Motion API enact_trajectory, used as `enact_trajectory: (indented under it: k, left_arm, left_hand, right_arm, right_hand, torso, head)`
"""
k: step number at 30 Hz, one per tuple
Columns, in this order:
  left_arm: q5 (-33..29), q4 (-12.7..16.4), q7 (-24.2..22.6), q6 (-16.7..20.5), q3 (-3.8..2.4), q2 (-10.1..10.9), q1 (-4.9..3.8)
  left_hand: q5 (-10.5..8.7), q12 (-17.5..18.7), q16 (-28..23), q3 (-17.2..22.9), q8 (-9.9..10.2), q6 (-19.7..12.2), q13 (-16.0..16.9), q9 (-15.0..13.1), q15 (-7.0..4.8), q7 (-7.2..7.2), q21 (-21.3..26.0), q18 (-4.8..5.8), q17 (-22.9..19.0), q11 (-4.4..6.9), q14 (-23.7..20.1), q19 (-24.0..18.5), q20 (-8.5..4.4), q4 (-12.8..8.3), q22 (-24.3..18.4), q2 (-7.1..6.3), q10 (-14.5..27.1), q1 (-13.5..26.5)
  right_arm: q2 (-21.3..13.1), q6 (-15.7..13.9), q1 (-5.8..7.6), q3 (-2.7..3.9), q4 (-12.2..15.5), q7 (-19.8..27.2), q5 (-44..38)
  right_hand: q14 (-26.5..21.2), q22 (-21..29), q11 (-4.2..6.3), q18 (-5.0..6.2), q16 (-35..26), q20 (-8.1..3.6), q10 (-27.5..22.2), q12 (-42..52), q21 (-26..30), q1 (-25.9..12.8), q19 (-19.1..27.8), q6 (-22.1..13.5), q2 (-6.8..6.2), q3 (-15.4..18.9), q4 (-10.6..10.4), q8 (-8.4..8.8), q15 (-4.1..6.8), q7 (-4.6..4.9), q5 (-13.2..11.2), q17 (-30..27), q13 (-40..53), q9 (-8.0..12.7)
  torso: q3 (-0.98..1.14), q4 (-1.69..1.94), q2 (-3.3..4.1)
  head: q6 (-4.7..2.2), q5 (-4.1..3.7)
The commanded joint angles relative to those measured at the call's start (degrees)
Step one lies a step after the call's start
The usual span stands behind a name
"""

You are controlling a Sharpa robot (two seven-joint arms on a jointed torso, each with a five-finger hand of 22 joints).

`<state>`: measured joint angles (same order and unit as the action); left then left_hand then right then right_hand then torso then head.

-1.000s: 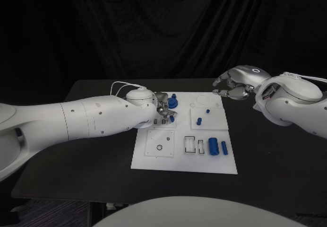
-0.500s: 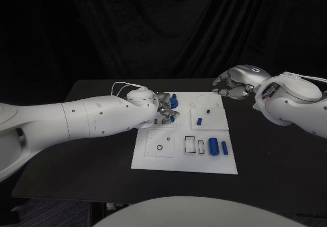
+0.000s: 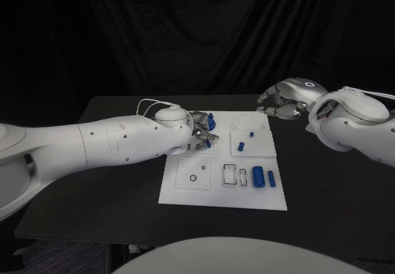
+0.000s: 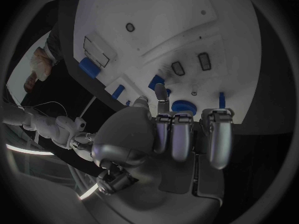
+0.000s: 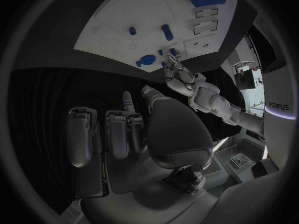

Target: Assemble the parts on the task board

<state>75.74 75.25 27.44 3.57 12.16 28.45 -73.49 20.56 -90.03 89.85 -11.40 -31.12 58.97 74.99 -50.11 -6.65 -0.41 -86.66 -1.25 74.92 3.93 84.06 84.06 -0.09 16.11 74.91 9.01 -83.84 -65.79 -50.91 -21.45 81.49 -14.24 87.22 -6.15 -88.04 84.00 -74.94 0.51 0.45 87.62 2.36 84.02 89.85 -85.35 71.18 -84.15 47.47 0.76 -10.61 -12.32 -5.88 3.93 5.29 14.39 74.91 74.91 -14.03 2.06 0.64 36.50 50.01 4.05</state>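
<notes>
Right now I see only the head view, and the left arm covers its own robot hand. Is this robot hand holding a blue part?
Observer: In the left wrist view, two fingertips of the left robot hand reach out to a small blue part on the task board. I cannot tell whether they pinch it or only touch it.
Operator: Thank you. And the right robot hand, does it have something inside? I see it only from above.
Observer: No. The right wrist view looks along the palm side, and the right robot hand holds nothing. Its fingers stand apart from the thumb.
</notes>
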Motion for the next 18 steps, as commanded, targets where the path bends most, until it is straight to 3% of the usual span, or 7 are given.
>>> enact_trajectory:
  k: [1, 6, 12, 14, 18]
  left_arm:
    - [0.3, 0.0, -1.0, -0.5, -0.03, -0.1, 0.13]
    - [0.3, 0.1, -1.5, 0.8, -0.03, 0.0, 0.17]
    - [0.3, 0.3, -3.8, 4.3, -0.03, 0.3, 0.2]
    - [0.3, 0.4, -4.4, 4.9, -0.03, 0.3, 0.2]
    - [0.3, 0.5, -4.9, 5.4, -0.03, 0.5, 0.2]
  left_hand:
    - [-0.15, 0.0, 0.1, 0.5, 0.0, -0.1, 15.0, -0.4, -0.32, -0.06, 0.2, -0.37, 15.1, 0.33, 5.9, 2.0, -0.37, -0.1, 8.8, -0.02, -6.2, 0.5]
    - [-0.23, 0.0, 0.1, 0.9, -0.2, -0.2, 15.0, -1.5, -0.36, -0.11, 0.3, -0.4, 15.1, 0.36, 5.9, 1.9, -0.38, -0.2, 8.7, -0.39, -6.2, 0.5]
    - [-0.68, 0.0, 0.1, 3.4, -3.0, -2.9, 15.0, -10.8, -0.45, -0.18, 0.4, -0.39, 15.1, 0.43, 5.9, 2.0, -0.47, -0.2, 8.8, -1.82, -6.2, 0.9]
    - [-0.83, 0.0, 0.1, 3.9, -3.4, -4.0, 15.0, -12.8, -0.35, -0.04, 0.5, -0.39, 15.1, 0.33, 5.9, 2.0, -0.42, -0.3, 8.8, -2.18, -6.2, 0.8]
    - [-0.82, 0.0, 0.1, 4.4, -3.6, -4.5, 15.0, -14.0, -0.3, -0.01, 0.5, -0.4, 15.1, 0.28, 5.9, 2.0, -0.37, -0.4, 8.8, -2.33, -6.2, 0.7]
  right_arm:
    - [0.0, -1.3, -0.1, 0.05, 0.0, -0.3, -0.2]
    - [-0.1, -1.4, -0.1, 0.05, -0.1, -0.3, -0.2]
    - [-0.2, -1.1, -0.1, 0.05, -0.3, -0.3, -0.2]
    - [-0.2, -1.1, -0.1, 0.05, -0.3, -0.3, -0.2]
    - [-0.2, -0.9, -0.1, 0.05, -0.3, -0.3, -0.2]
  right_hand:
    - [5.2, -13.5, -0.21, 0.74, 0.2, 0.21, 6.0, 0.2, -0.2, 0.8, -3.5, 0.4, -0.06, -0.3, 0.1, 0.09, -0.09, -0.11, 0.3, 11.9, 15.1, 0.1]
    - [5.2, -13.5, -0.21, 0.75, 0.3, 0.21, 6.0, 0.2, -0.2, 0.8, -3.4, 0.4, -0.06, -0.3, 0.1, 0.09, -0.09, -0.11, 0.3, 11.9, 15.1, 0.1]
    - [5.2, -13.5, -0.22, 0.74, 0.3, 0.22, 6.0, 0.2, -0.2, 0.7, -3.5, 0.4, -0.05, -0.3, 0.1, 0.09, -0.09, -0.11, 0.4, 11.9, 15.1, 0.1]
    - [5.2, -13.5, -0.22, 0.74, 0.3, 0.22, 6.0, 0.2, -0.2, 0.7, -3.5, 0.4, -0.05, -0.3, 0.1, 0.09, -0.09, -0.11, 0.4, 11.9, 15.1, 0.1]
    - [5.2, -13.5, -0.22, 0.74, 0.3, 0.22, 6.0, 0.2, -0.2, 0.7, -3.5, 0.4, -0.05, -0.3, 0.1, 0.09, -0.09, -0.11, 0.4, 11.9, 15.1, 0.1]
  torso:
    - [-0.03, 0.04, -0.01]
    - [-0.06, -0.02, -0.02]
    - [-0.11, 0.04, -0.07]
    - [-0.06, 0.03, -0.05]
    - [-0.09, 0.09, -0.05]
  head:
    - [-0.01, -0.01]
    - [-0.01, 0.07]
    - [-0.01, -0.07]
    - [-0.01, 0.01]
    - [-0.01, -0.04]
